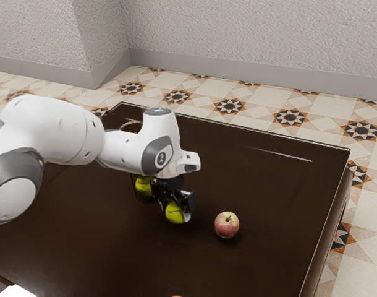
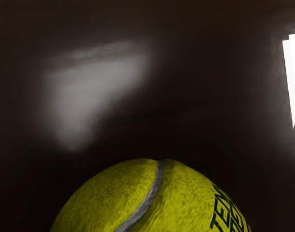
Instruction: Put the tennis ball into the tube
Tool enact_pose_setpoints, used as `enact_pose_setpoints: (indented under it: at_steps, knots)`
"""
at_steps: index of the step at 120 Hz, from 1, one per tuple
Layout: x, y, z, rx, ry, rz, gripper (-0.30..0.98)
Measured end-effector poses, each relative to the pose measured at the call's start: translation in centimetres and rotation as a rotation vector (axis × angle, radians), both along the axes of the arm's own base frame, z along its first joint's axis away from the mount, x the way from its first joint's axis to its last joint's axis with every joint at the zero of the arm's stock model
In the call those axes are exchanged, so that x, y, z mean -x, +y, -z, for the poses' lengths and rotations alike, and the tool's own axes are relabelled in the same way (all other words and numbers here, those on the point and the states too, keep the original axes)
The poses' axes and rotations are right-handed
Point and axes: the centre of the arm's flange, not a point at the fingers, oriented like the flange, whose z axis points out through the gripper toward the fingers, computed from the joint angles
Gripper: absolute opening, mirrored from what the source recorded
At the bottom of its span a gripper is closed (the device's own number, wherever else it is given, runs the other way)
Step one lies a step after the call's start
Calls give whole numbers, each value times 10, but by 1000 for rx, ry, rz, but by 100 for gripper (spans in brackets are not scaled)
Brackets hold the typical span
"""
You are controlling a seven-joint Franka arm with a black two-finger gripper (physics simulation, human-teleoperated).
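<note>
My gripper (image 1: 178, 199) is low over the dark table in the exterior view, pointing down. A yellow-green tennis ball (image 1: 175, 213) is right at its lower end, overlapping it. Close to the ball, the hand hides how the two meet. In the wrist view the tennis ball (image 2: 152, 200) bulges up large from the lower edge, with a grey seam and dark lettering. Another yellow-green ball (image 1: 144, 187) appears on the exterior view's left of the gripper, partly covered by the hand. A faint dark outline surrounds it; whether this is the tube I cannot tell.
A red-yellow apple (image 1: 227, 225) lies on the dark table (image 1: 262, 185), a short way toward the exterior view's right from the gripper. A bright white object (image 1: 16, 292) shows at the lower left corner, and a small orange piece (image 1: 177, 296) at the bottom edge.
</note>
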Motion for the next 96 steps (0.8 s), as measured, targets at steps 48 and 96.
enact_pose_setpoints:
  at_steps: [48, 96]
  knots:
    - [1, -5, 5, 18, -8, -2, 37]
    - [-34, 35, -273, -28, -237, 69, 36]
